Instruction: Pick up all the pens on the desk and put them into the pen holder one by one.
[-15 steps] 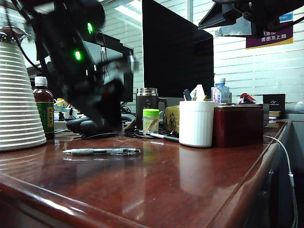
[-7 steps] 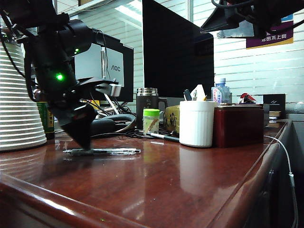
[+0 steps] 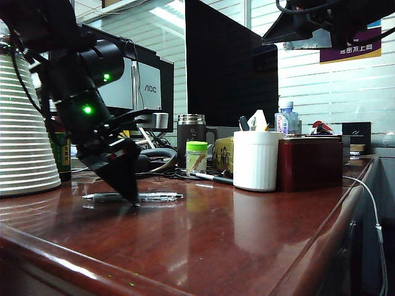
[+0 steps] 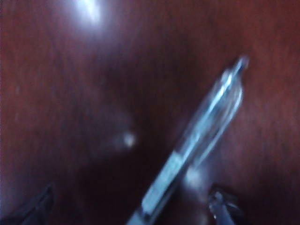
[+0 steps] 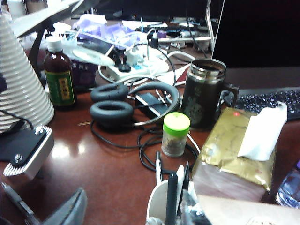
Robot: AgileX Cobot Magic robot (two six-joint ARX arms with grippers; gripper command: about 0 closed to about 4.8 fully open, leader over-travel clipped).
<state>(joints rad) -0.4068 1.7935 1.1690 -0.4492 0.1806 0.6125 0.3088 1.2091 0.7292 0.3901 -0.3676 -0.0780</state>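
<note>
On the left part of the desk, the left gripper is pointing down at the clear-and-white pen, which is lying flat well back from the front edge. Its fingers are standing spread wide, one on each side of the pen, and the blurred wrist view is not showing either of them touching it. To the right and farther back, the white pen holder is standing upright just beside a dark red box, well apart from that pen. A second, dark pen is lying on the desk just to the left of the holder's foot. In the right wrist view the pen holder is already holding at least one dark pen. The right gripper is hanging high above the right side, over the holder; only one grey finger is showing, but its fingers are set partly open, and nothing is seen between them. Behind the holder a steel-and-black mug, a small jar with a green lid and black headphones are sitting among cables. A ribbed white cone and a brown bottle are standing at the far left
</note>
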